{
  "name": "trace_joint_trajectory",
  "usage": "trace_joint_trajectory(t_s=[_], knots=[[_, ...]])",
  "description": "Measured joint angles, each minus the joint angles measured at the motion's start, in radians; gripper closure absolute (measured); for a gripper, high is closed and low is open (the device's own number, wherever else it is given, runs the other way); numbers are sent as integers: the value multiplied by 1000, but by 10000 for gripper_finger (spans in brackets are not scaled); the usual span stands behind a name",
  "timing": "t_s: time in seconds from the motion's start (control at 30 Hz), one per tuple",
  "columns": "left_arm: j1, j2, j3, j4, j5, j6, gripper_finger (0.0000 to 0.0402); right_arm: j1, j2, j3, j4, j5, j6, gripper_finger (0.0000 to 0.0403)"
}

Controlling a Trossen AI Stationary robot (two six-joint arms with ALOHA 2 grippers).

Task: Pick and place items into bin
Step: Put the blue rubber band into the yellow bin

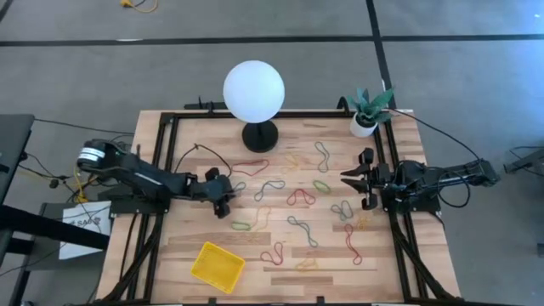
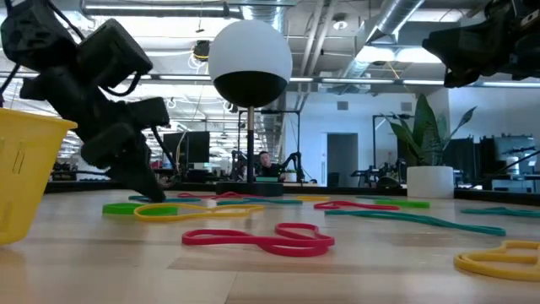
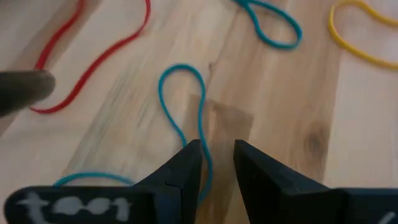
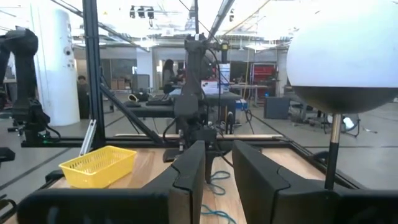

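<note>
Wooden table (image 1: 212, 136): left pincer (image 3: 216, 152) slightly parted astride a teal rubber band (image 3: 180, 99); right pincer (image 1: 350, 177) raised, parted, empty.

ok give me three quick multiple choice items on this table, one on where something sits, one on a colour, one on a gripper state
1. Where is the bin in the high view?
A. beside the plant pot
B. near the table's front edge, on the left arm's side
C. under the lamp

2. What colour is the band running between the left gripper's fingers in its wrist view?
A. teal
B. red
C. yellow

3. How is the right gripper?
A. shut on a band
B. inside the bin
C. open, holding nothing

Key: 1 B, the yellow tray lies low left in the high view. 2 A, a teal loop leads into the gap. 3 C, its fingers are spread and bare.
</note>
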Motion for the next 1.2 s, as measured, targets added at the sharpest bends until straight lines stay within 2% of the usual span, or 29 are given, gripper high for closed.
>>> trace_joint_trajectory(t_s=[0.2,0.37,0.47,0.6,0.67,0.83,0.97,1.07,1.2], knots=[[1,72,2,67,-15,-33,318,0,0,0,-1,1,1,327],[5,72,2,75,22,20,389,0,0,0,-5,1,2,327],[1,47,6,83,47,39,399,0,0,0,-8,1,32,327],[-38,-70,55,-7,161,142,401,0,0,0,-14,2,81,327],[-63,-172,121,-58,172,205,401,0,0,0,-29,2,81,327],[-200,-396,337,-452,177,225,401,0,0,0,-70,3,81,327],[-362,-458,440,-690,173,109,401,0,0,0,-109,3,81,327],[-482,-460,448,-723,166,-23,401,0,0,0,-140,3,81,327],[-599,-411,422,-723,104,-221,402,0,0,0,-161,3,81,327]])
